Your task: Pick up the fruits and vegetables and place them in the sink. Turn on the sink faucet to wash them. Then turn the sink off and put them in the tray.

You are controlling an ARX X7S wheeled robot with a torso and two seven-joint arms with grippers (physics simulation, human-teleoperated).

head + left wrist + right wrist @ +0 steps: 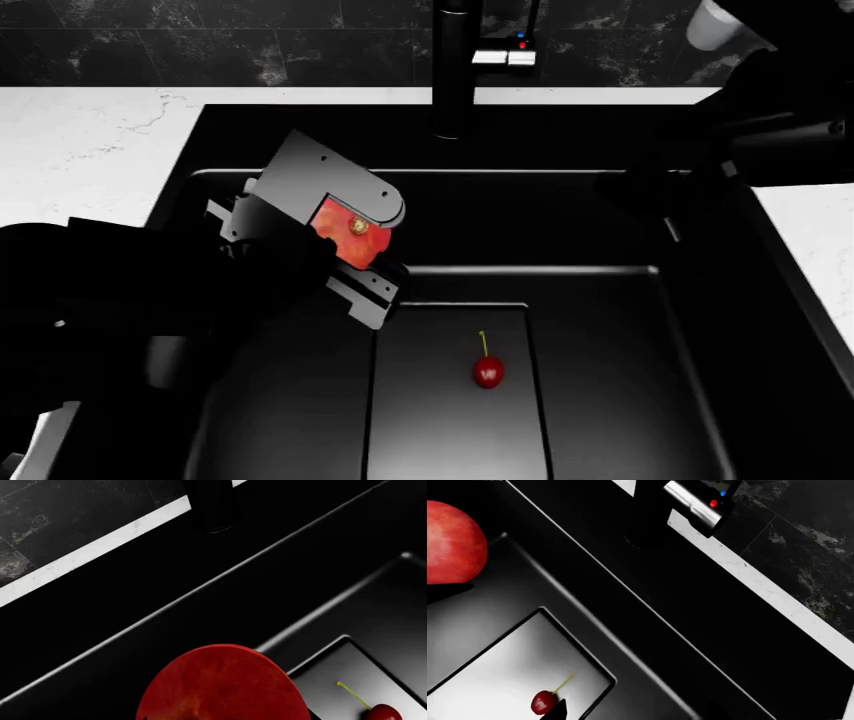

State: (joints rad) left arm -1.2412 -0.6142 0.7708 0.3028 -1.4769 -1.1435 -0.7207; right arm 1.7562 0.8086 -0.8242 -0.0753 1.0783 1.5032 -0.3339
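My left gripper (358,240) is shut on the round red fruit (350,232), holding it above the back left part of the black sink (601,400). In the left wrist view the fruit (220,685) fills the space between the jaws. A small red cherry (489,372) with a green stem lies on the raised drain panel (454,440). My right gripper (650,190) hovers over the sink's back right, open and empty; one dark fingertip (558,711) shows near the cherry (543,703). The sink faucet (454,70) stands behind the basin, its chrome lever (694,505) showing red and blue dots. The tray is out of view.
White marble counter (80,150) flanks the sink on the left, and a strip of it (814,240) on the right. A dark marbled wall (200,40) rises behind. My right arm (787,110) reaches in from the upper right.
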